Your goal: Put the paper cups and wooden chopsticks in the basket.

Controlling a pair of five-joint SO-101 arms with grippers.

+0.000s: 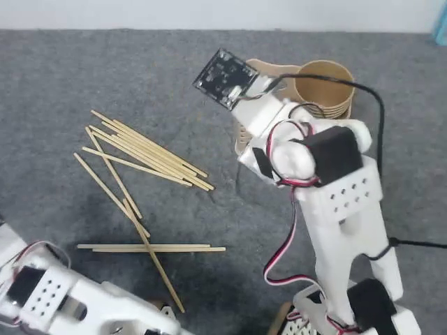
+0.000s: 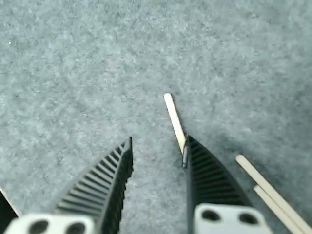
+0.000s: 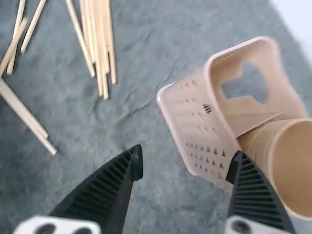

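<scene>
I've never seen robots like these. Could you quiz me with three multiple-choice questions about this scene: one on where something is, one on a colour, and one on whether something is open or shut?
1. Where are the paper cups?
A) lying loose beside the left arm
B) in the basket
C) held up by an arm

2. What colour is the basket?
A) beige
B) blue
C) black

3. How do the right gripper's jaws stand?
A) shut tight, empty
B) shut on a cup
C) open, holding nothing

Answers:
1 B, the cups sit within the basket's walls.
2 A, its perforated plastic is beige.
3 C, the right wrist view shows a wide gap between the jaws with nothing in it.
</scene>
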